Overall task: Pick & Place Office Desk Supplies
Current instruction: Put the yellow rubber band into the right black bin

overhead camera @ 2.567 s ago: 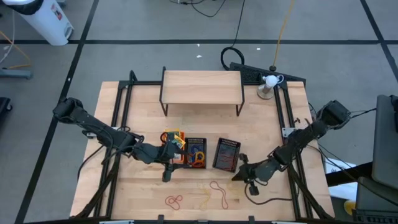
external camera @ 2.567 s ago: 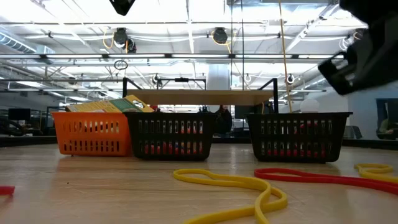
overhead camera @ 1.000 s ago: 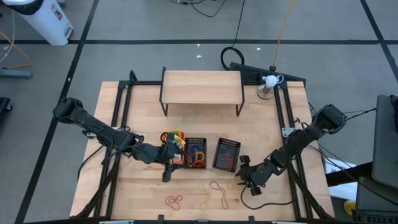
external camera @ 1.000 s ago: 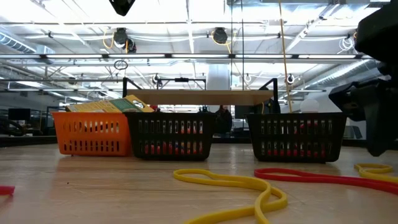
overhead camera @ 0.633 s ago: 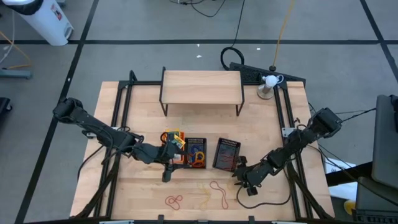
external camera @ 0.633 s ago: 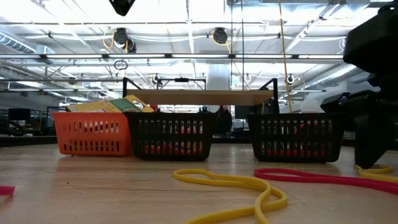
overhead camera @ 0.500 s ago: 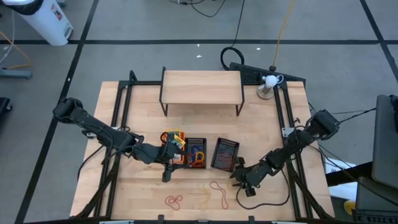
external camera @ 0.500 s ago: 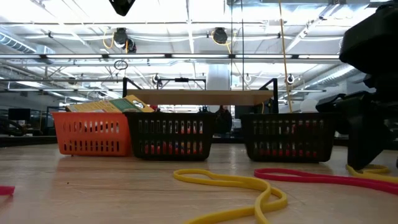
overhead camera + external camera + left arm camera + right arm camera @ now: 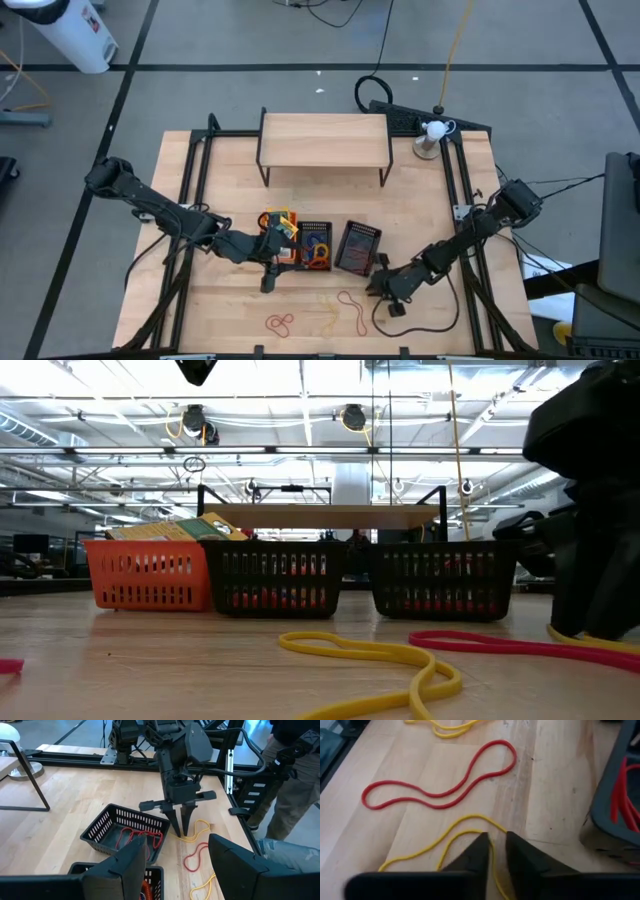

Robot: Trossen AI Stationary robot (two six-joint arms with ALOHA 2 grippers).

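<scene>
We are closing the right gripper [image 9: 493, 851] around a thin yellow rubber-band loop [image 9: 451, 840] lying on the wooden table [image 9: 555, 785] beside the black mesh bin [image 9: 122, 831] — fingers narrowed, strand between them. Best lifting straight up — slowly.

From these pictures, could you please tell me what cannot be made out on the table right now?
- Whether the right gripper has pinched the yellow band: its fingers straddle it in the right wrist view, but the contact is blurred.
- The orange bin contents: the low view shows only pack tops above the rim; the high view is too small.
- The left gripper fingertips: too small in the high view.
</scene>
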